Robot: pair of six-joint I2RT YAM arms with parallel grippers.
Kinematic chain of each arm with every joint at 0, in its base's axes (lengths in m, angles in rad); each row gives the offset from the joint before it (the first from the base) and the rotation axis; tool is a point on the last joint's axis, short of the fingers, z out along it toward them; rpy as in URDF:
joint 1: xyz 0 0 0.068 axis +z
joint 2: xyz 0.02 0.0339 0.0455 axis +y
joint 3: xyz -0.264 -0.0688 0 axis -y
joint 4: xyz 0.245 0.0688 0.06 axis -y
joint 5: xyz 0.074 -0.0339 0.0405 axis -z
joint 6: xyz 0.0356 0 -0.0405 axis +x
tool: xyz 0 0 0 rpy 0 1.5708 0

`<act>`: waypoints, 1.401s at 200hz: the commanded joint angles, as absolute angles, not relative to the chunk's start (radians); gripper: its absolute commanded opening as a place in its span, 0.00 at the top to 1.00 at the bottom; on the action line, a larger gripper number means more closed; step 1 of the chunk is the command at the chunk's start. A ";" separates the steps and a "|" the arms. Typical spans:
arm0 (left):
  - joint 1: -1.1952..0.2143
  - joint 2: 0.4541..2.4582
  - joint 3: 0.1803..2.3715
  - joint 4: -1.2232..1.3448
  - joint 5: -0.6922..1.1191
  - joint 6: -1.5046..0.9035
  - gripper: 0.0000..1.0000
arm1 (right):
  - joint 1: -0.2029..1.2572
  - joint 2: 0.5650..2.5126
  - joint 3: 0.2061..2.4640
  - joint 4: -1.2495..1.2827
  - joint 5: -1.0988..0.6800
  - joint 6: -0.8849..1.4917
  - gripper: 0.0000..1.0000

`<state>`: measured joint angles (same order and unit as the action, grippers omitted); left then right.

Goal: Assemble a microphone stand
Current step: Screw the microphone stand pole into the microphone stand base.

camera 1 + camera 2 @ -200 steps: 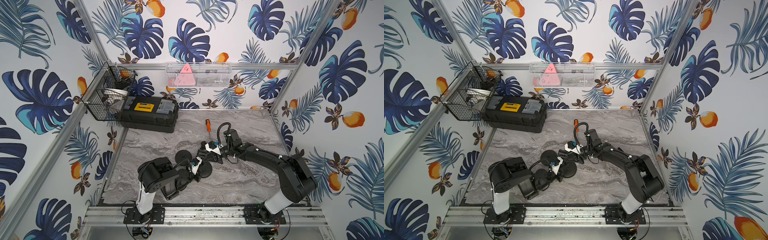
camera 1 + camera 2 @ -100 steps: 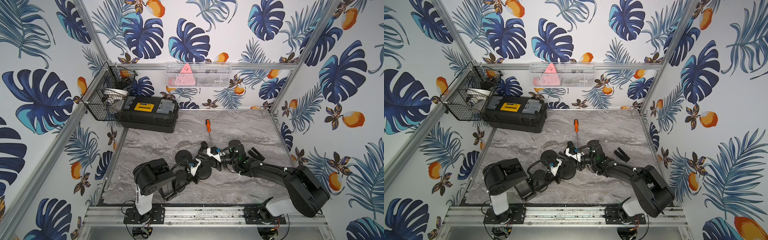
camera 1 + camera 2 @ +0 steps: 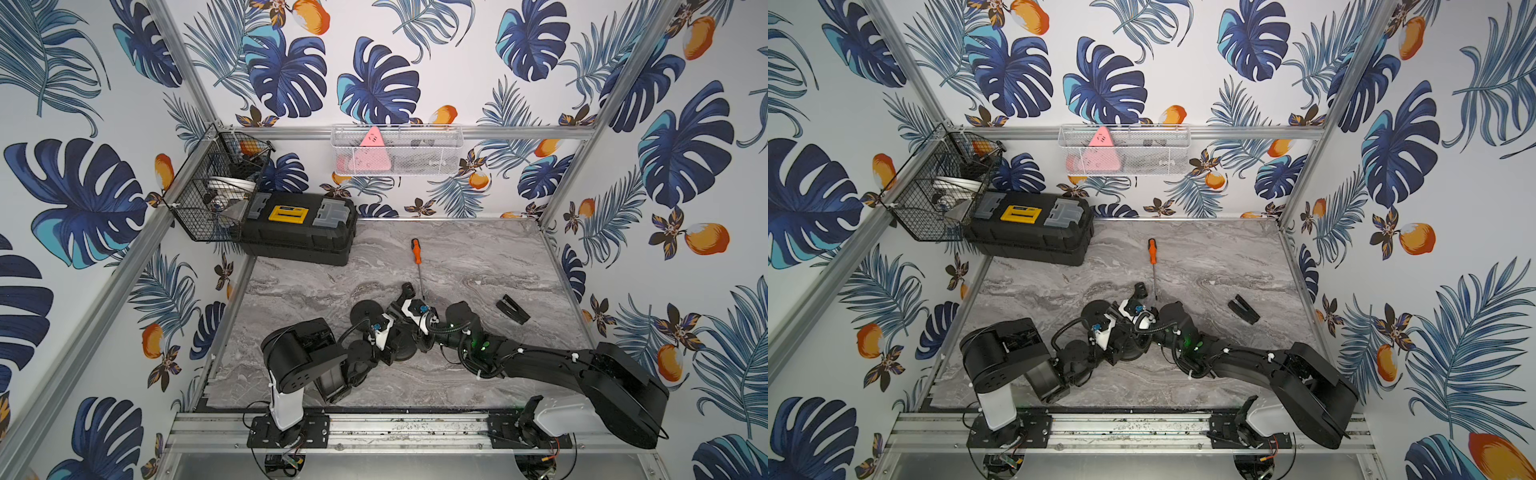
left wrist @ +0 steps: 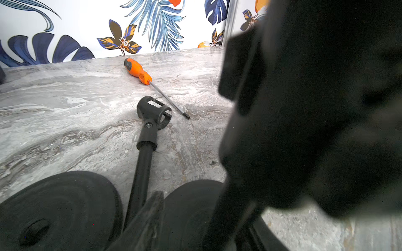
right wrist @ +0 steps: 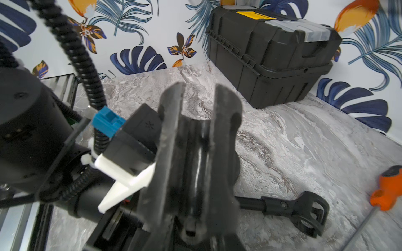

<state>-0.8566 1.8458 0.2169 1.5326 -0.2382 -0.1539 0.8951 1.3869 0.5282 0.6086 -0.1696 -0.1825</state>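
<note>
We see both arms meeting mid-table [image 3: 478, 257]. The pole [image 4: 142, 169] lies flat there, its clip [image 4: 153, 110] just beside the screwdriver [image 4: 139, 70] tip, its other end running between a base [image 4: 61, 204] and a second base [image 4: 189, 208]. The right hand [image 5: 199, 93] is clenched on a glossy black tube [image 5: 195, 165]. Of the left hand [image 3: 392, 337] one finger [image 4: 152, 215] shows by the pole; the hand is opening, not gripping.
</note>
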 commanded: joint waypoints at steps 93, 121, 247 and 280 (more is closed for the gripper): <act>-0.856 1.838 0.211 1.545 -0.239 -0.137 0.45 | 1.039 1.450 0.577 0.310 0.275 0.024 1.00; -0.856 1.850 0.221 1.545 -0.215 -0.135 0.59 | 1.042 1.428 0.571 0.316 0.257 0.022 1.00; -0.856 1.966 0.297 1.546 -0.177 -0.119 0.67 | 0.735 1.098 0.492 0.169 -0.373 -0.199 0.37; -0.856 1.985 0.322 1.546 -0.152 -0.121 0.67 | 0.617 1.091 0.542 0.126 -0.467 -0.238 0.37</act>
<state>-0.8558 1.9709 0.3012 1.5246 -0.1841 -0.1280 0.6693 1.0943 0.5114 0.1711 -0.3141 -0.1860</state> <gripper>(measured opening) 0.326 0.627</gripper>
